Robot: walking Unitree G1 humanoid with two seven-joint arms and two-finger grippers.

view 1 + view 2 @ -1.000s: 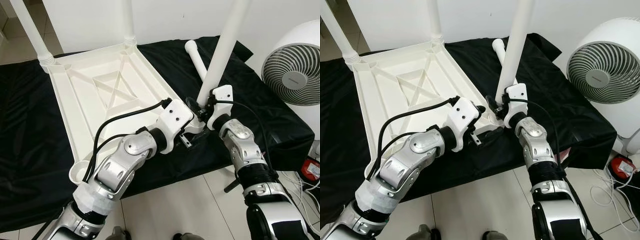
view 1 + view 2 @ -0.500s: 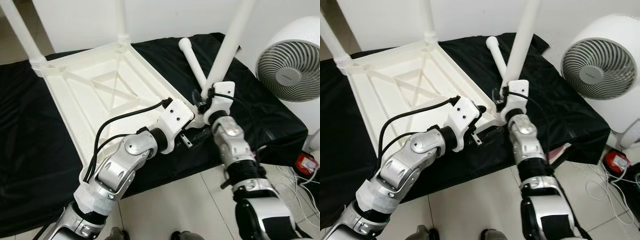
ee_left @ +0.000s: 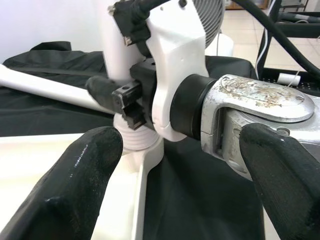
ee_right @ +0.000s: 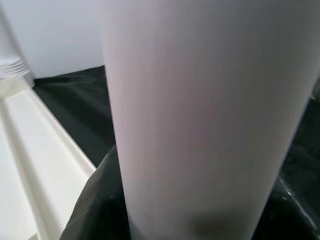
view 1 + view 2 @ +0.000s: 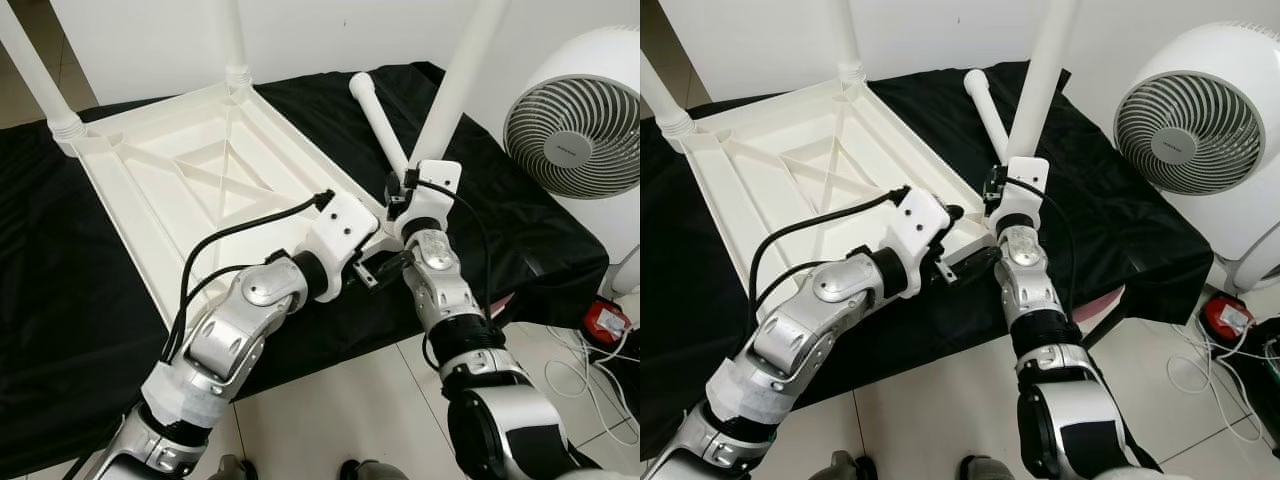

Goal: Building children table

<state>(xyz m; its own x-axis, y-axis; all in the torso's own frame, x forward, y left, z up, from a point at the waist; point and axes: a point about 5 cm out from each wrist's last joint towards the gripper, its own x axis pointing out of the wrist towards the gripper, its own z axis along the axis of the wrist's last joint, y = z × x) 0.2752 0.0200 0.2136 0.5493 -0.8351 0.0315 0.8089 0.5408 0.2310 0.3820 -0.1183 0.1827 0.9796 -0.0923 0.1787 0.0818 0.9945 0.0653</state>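
Black-draped bench (image 5: 60, 330) against a white wall, fan (image 5: 575, 135) at the robot's right: upturned white table top (image 5: 190, 190) lay on it, two far legs fitted, a spare leg (image 5: 378, 122) loose on the cloth. Right pincer (image 5: 403, 196) stayed shut around the near-corner leg (image 5: 455, 90), which over the last second had held about the same angle, judged nearly seated. Left pincer (image 3: 180, 165) hung spread, empty, beside that corner.

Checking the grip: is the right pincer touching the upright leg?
Touching: left wrist view shows the right pincer closed against the upright leg just above its socket.
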